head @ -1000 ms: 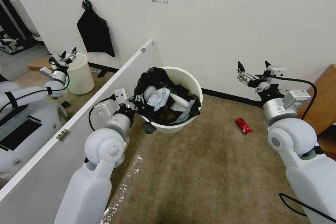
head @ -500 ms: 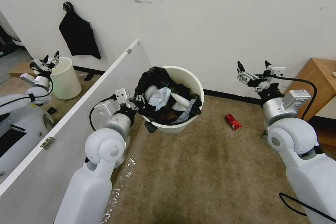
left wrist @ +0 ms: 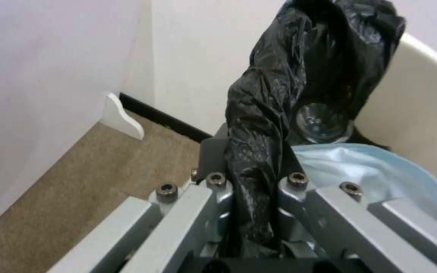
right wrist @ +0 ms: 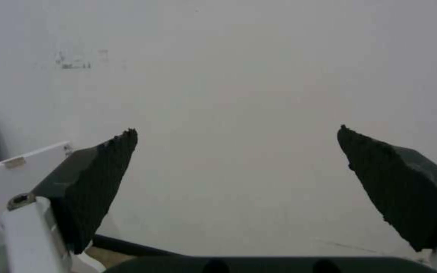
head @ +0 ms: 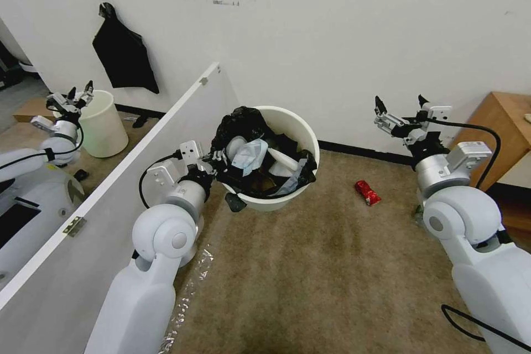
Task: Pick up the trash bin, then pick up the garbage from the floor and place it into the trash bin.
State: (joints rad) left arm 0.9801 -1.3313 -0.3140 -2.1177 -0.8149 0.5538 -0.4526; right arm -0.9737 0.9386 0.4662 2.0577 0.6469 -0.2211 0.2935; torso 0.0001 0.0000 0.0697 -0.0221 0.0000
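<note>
The trash bin (head: pixel 301 124), a round white bucket with a black bag (head: pixel 238 121) over its rim, hangs tilted above the carpet. My left gripper (head: pixel 217 163) is shut on its left rim, pinching the bag (left wrist: pixel 299 57) between the fingers (left wrist: pixel 213 197). Inside lie a pale blue tissue (left wrist: pixel 375 170), a clear bottle (left wrist: pixel 322 121) and white pieces (head: pixel 285 161). One piece of garbage, a red snack packet (head: pixel 367 192), lies on the floor to the right of the bin. My right gripper (head: pixel 401 108) is held up open and empty over that side, facing the wall (right wrist: pixel 236 131).
A white door panel (head: pixel 138 166) runs along my left arm, with an unlined cream bin (head: pixel 102 124) beyond it. A black cloth (head: pixel 124 58) hangs on the wall. A wooden cabinet (head: pixel 500 127) stands at the right. Brown carpet (head: pixel 321 265) lies open in front.
The whole picture shifted a second ago as the camera turned to the right; since half a second ago it holds still. Both grippers keep their poses, and the bin stays held.
</note>
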